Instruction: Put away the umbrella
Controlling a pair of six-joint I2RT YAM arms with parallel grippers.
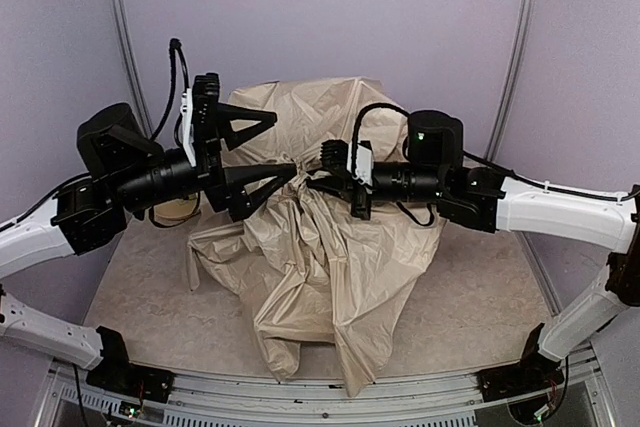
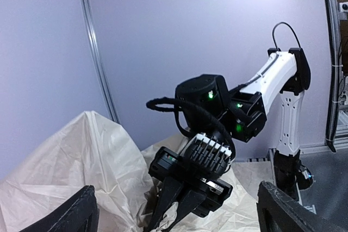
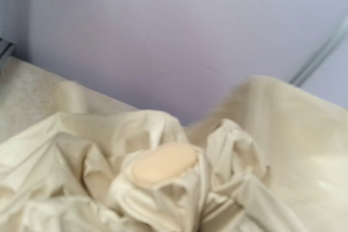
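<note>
The umbrella [image 1: 320,247] hangs as a crumpled bundle of cream-beige fabric over the middle of the table. My right gripper [image 1: 312,179] reaches in from the right and is shut on a bunched fold near the top of the bundle; the left wrist view shows the same right gripper [image 2: 159,222] with its black fingers pinched together on the fabric. My left gripper [image 1: 283,145] stands wide open just left of that spot, its fingers [image 2: 73,213] apart with nothing in them. The right wrist view is blurred and shows a pale rounded knob [image 3: 163,164] wrapped in fabric; its own fingers are not visible there.
A tan round object [image 1: 180,209] sits half hidden behind my left arm at the table's left. The beige table top [image 1: 480,297] shows to the right of the bundle. Purple walls and metal posts [image 1: 120,17] close the back.
</note>
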